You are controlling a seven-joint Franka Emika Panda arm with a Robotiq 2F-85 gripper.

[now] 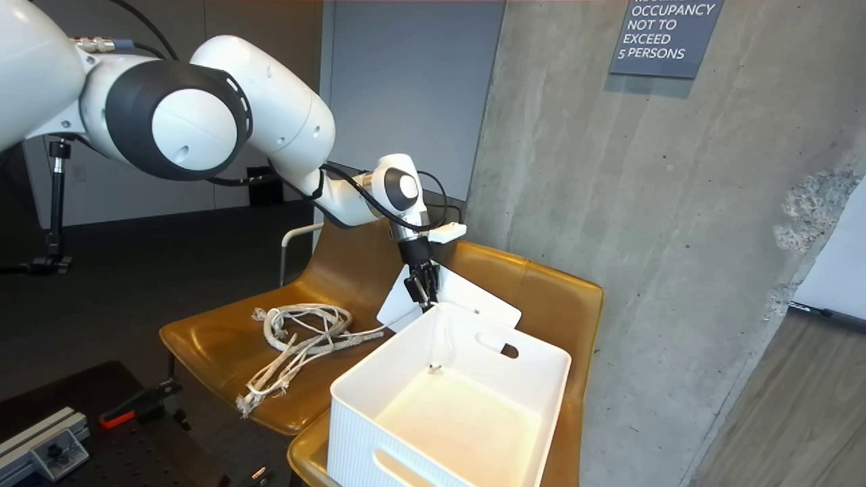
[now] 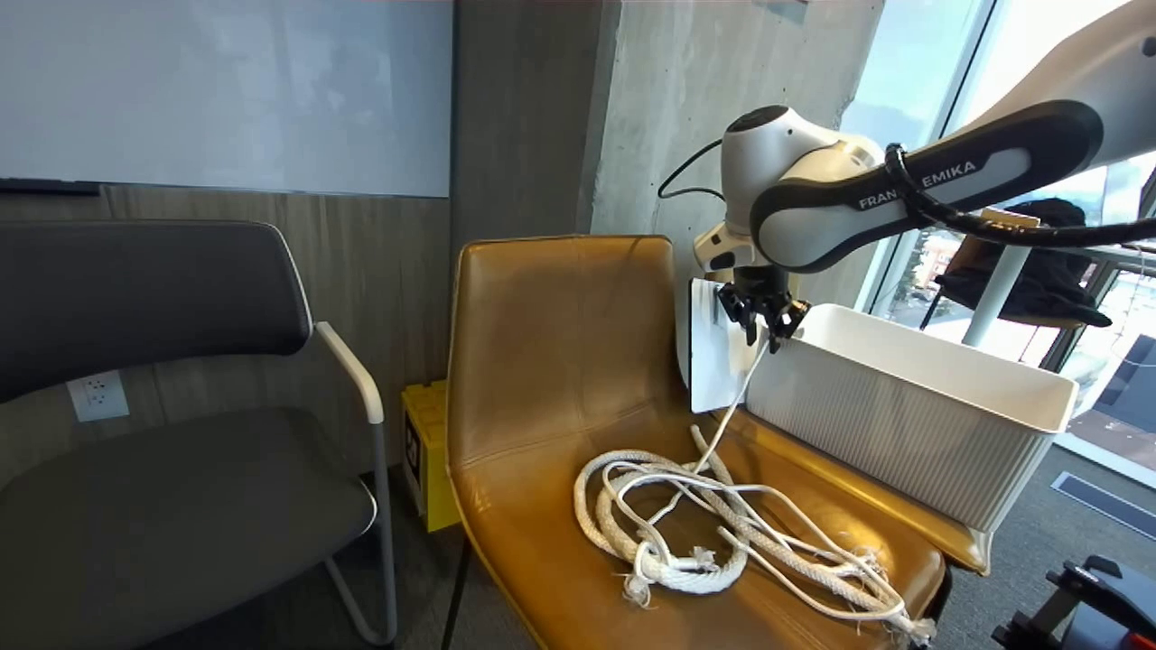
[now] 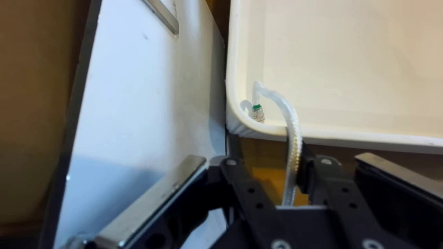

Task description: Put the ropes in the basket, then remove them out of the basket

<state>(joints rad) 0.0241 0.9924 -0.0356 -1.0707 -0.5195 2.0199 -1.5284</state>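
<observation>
So my pincer (image 3: pixel 267 155) is released, fingers spread with a proper gap, hanging just outside a corner of the basket (image 3: pixel 346 69). One pale cord (image 3: pixel 294 138) runs through that gap, right alongside the finger on the right of my wrist view. Can't tell if it's actually touching that one, but the left finger in that view stands apart from it. From there the cord goes over the rim and drops into that same corner, finishing in a whitish tip (image 3: pixel 258 114) with a little green band (image 3: pixel 256 106).

Right by the basket there's a flat white panel (image 3: pixel 138 86) standing at a bit of a lean. The basket itself sits on a tan-brown chair (image 1: pixel 541 284).

So yeah, that bit of the ropes (image 2: pixel 745 524) is in the basket. The other way, the cord slants down to all the rest, lying in a loopy tangle on the seat of the neighbouring chair (image 2: pixel 560 334). There's thick braided stuff mixed in with skinnier strands, and some ends are pretty frayed.

Further back it's room stuff: a concrete wall (image 1: pixel 643 223) with a sign (image 1: pixel 663 40) I can partly read ("occupancy not to exceed 5 persons"), a yellow box (image 2: pixel 442 469) on the floor, a dark grey chair (image 2: pixel 163 506) with a pale armrest, and tall, bright windows (image 2: pixel 912 99).
</observation>
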